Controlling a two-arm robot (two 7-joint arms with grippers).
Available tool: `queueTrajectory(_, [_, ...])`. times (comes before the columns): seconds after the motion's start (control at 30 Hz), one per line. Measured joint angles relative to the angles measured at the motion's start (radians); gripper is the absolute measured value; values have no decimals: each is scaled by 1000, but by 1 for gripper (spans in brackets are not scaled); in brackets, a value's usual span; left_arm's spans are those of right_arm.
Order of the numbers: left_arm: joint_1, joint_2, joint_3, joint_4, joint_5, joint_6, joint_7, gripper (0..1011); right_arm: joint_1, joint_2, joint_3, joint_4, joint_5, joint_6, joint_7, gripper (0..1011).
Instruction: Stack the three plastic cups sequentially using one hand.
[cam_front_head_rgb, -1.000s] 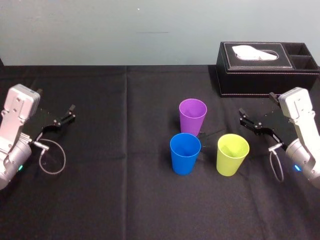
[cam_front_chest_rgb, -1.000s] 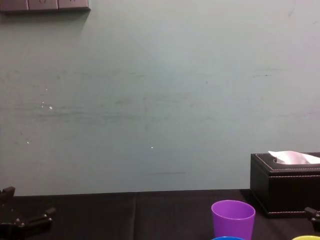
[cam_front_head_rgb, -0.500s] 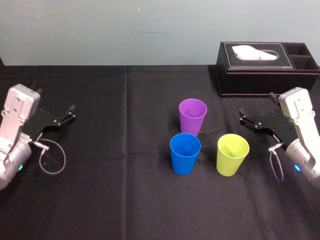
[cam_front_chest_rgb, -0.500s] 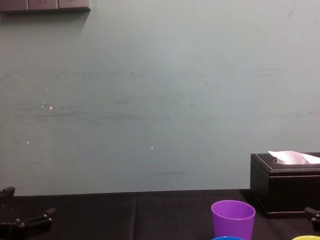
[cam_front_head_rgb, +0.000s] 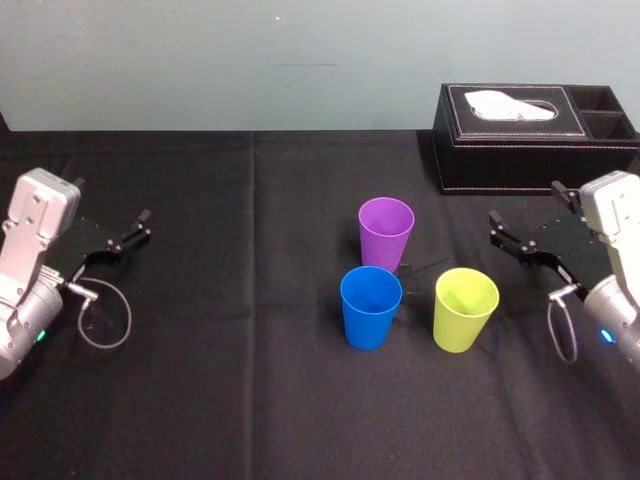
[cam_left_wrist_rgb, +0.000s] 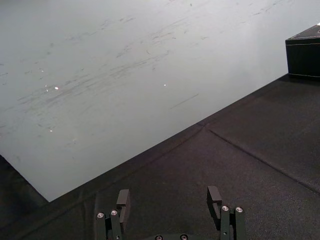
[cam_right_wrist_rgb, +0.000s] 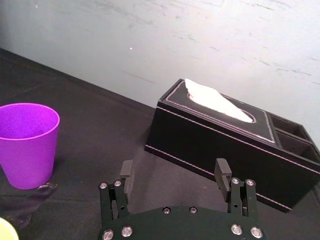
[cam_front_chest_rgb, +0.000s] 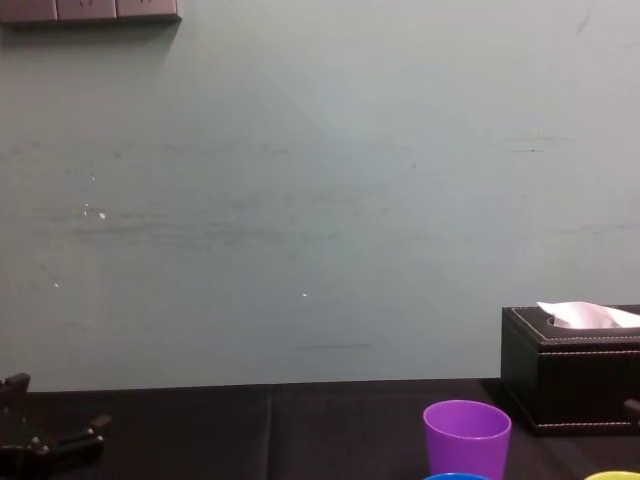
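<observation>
Three plastic cups stand upright and apart near the table's middle: the purple cup (cam_front_head_rgb: 386, 232) at the back, the blue cup (cam_front_head_rgb: 370, 306) in front of it, the yellow-green cup (cam_front_head_rgb: 465, 308) to the blue one's right. My right gripper (cam_front_head_rgb: 524, 203) hovers to the right of the yellow-green cup, open and empty. In the right wrist view its fingers (cam_right_wrist_rgb: 174, 165) stand wide apart, with the purple cup (cam_right_wrist_rgb: 27, 142) off to one side. The chest view catches the purple cup (cam_front_chest_rgb: 467, 435) at its lower edge. My left gripper (cam_front_head_rgb: 112, 199) rests open at the far left, its fingers (cam_left_wrist_rgb: 168, 192) holding nothing.
A black tissue box (cam_front_head_rgb: 535, 135) with a white tissue stands at the back right, just behind the right gripper, and also shows as the tissue box (cam_right_wrist_rgb: 225, 135). Black cloth (cam_front_head_rgb: 230, 380) covers the table. A pale wall (cam_front_chest_rgb: 320, 200) rises behind it.
My right gripper has drifted a little to the right, away from the yellow-green cup. The cups and the left arm have not moved.
</observation>
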Motion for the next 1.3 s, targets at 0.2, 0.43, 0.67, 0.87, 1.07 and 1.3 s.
queueTrajectory(0.2, [0,0,0,0,0,0,0,1011,-71,29,48,-76,34,10,10,1000])
queueTrajectory(0.43, [0,0,0,0,0,0,0,1011,-221,106,120,-208,71,66,16,1000])
queueTrajectory(0.67, [0,0,0,0,0,0,0,1011,-359,157,183,-295,98,84,20,1000])
queueTrajectory(0.87, [0,0,0,0,0,0,0,1011,-478,182,229,-355,117,69,38,1000])
queueTrajectory(1.07, [0,0,0,0,0,0,0,1011,-537,183,239,-384,119,42,65,1000])
queueTrajectory(1.3, [0,0,0,0,0,0,0,1011,-562,158,229,-387,123,-7,114,1000])
